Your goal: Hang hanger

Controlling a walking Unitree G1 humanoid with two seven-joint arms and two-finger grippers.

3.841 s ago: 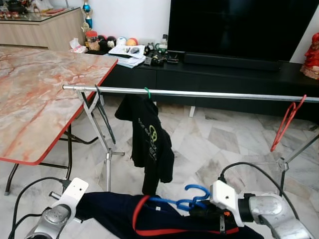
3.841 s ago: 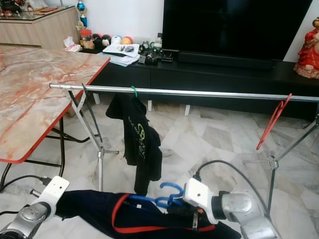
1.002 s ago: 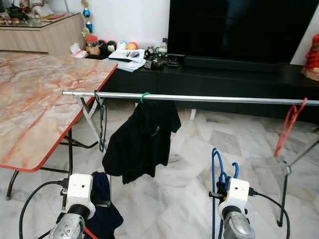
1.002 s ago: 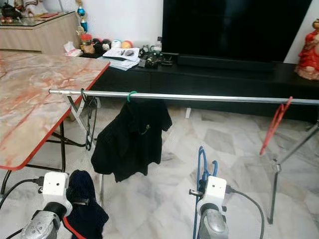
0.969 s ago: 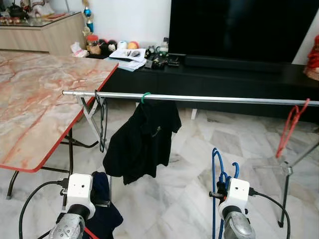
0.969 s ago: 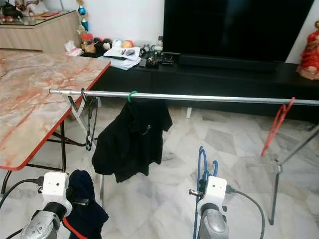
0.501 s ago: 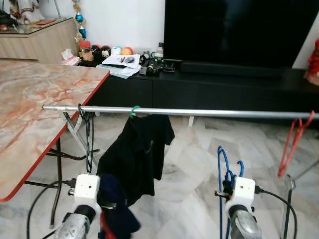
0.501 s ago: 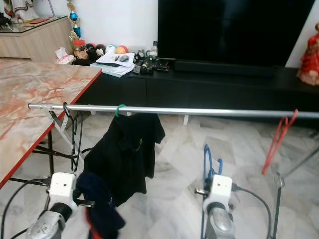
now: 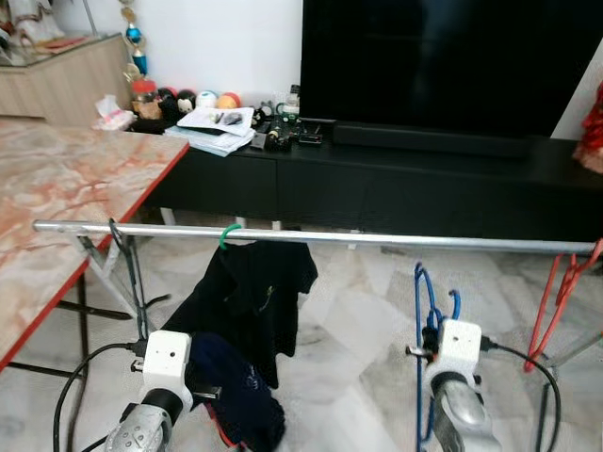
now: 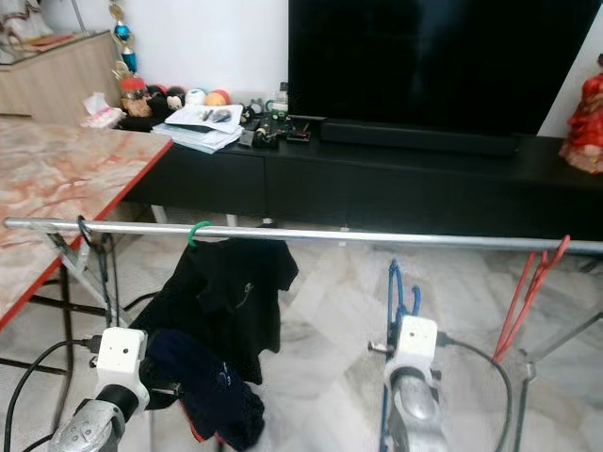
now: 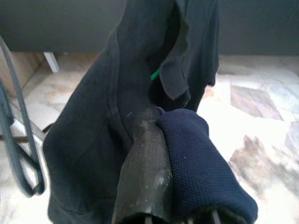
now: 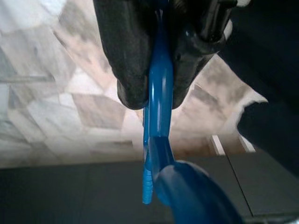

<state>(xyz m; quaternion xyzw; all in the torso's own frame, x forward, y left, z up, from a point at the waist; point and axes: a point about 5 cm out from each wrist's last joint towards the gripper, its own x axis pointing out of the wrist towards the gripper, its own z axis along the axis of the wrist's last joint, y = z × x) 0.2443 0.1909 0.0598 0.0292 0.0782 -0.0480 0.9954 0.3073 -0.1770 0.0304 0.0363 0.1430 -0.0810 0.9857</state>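
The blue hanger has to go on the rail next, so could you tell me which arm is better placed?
The right. Its gripper is shut on the blue hanger, hook up just below the rail. The left gripper holds the navy garment.

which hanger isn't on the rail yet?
The blue hanger, clamped in the right gripper below the rail. The green, black and red hangers hook over it.

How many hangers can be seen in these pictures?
4: a black hanger, a green hanger carrying a black shirt, and a red hanger on the rail; a blue hanger in the right gripper.
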